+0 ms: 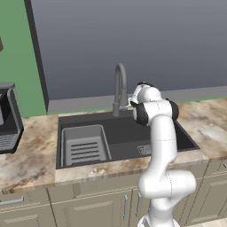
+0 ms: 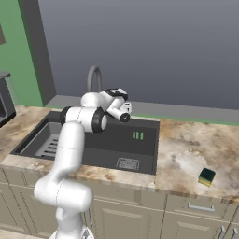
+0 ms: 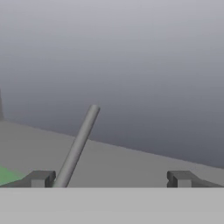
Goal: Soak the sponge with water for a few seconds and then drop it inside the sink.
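Observation:
The sponge (image 2: 207,176), a small yellow block with a dark green top, lies on the marble counter to the right of the sink (image 2: 140,147), near the front edge. My hand (image 2: 116,100) hovers over the back of the dark sink (image 1: 128,133), close to the grey gooseneck faucet (image 1: 119,86), far from the sponge. In the hand view my gripper (image 3: 111,179) is open with nothing between its fingertips (image 3: 41,178), and a thin grey rod (image 3: 78,144) slants up just beside the left one. The water is out of view.
A grey slotted rack (image 1: 84,146) fills the sink's left part and a square drain grate (image 2: 127,163) sits at its front. A dark appliance (image 1: 6,115) stands on the counter at the far left. The grey wall rises behind the faucet (image 2: 94,77).

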